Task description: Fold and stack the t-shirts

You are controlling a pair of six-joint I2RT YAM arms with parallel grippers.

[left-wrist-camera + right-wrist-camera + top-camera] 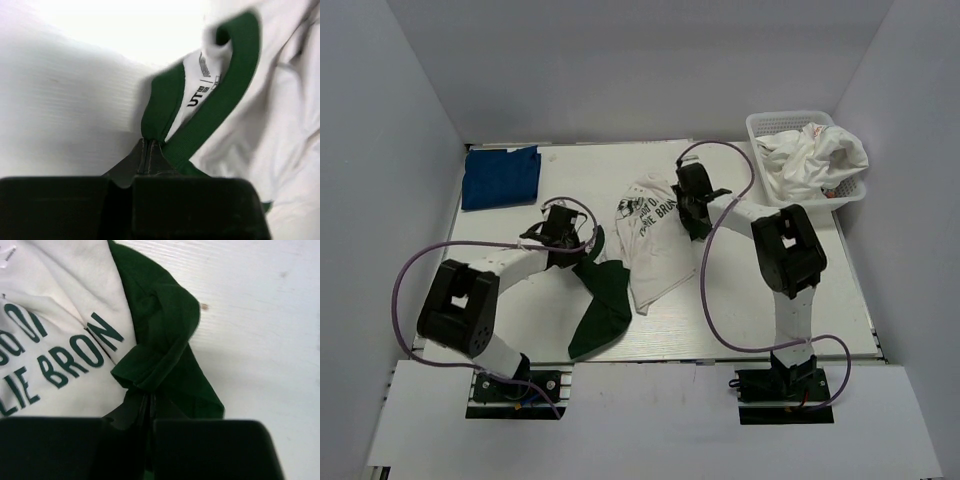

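A white t-shirt with dark green sleeves and green lettering point(648, 245) lies crumpled mid-table. My left gripper point(582, 250) is shut on its green collar point(200, 120) at the shirt's left side. My right gripper point(692, 212) is shut on a green sleeve point(165, 335) at the shirt's right side, beside the lettering point(60, 360). The other green sleeve point(602, 305) hangs toward the near edge. A folded dark blue t-shirt point(500, 177) lies at the far left. White t-shirts point(815, 160) are heaped in the basket.
The white lattice basket point(772, 122) stands at the far right corner. White walls enclose the table on three sides. Purple cables loop from both arms above the table.
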